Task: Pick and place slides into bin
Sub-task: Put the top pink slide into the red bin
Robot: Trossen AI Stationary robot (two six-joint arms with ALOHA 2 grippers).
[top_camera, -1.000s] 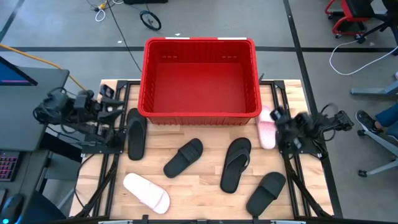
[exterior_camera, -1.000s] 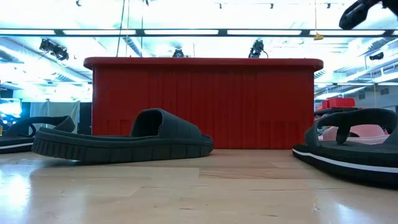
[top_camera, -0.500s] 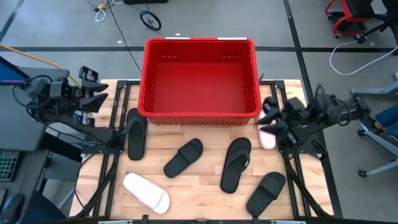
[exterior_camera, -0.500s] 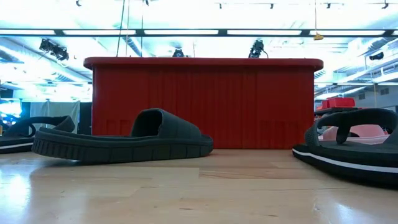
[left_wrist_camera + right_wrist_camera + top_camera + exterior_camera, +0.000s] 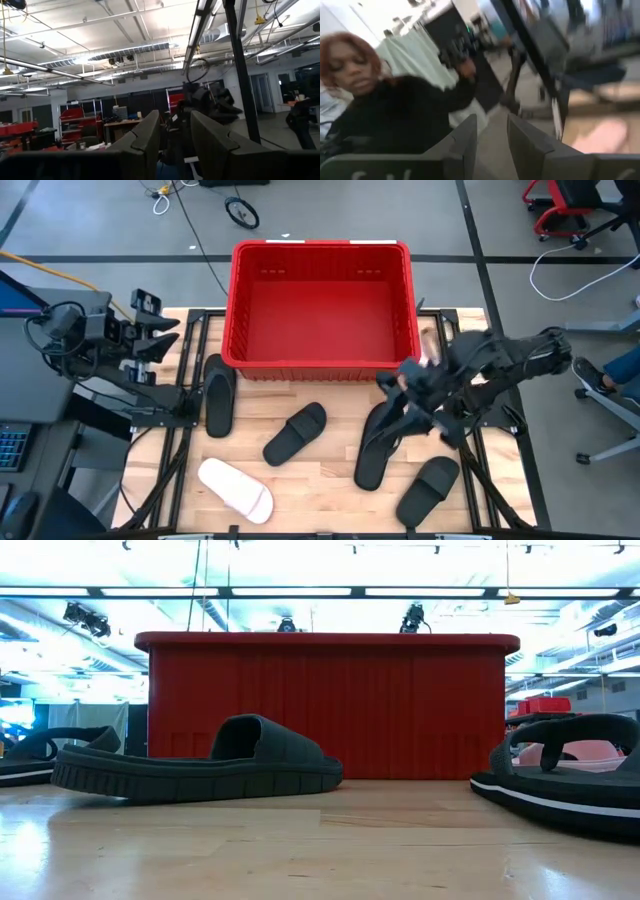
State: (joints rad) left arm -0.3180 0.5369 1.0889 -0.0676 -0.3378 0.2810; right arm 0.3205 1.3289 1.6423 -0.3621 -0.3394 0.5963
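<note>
Both grippers' jaws stand slightly apart, holding nothing.

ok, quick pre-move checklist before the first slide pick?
1. Bin free to receive: ok, nothing lies in it.
2. Slides reachable: ok, the black slide and white slide lie apart on the table.
3. Right gripper position: ok, over the flip-flop.
4. Right gripper empty: ok, fingers parted, nothing between them.
5. Left gripper clear of the work: ok, at the table's left edge, holding nothing.
6. Pink slide beside the bin: cannot tell, right arm covers it.
</note>
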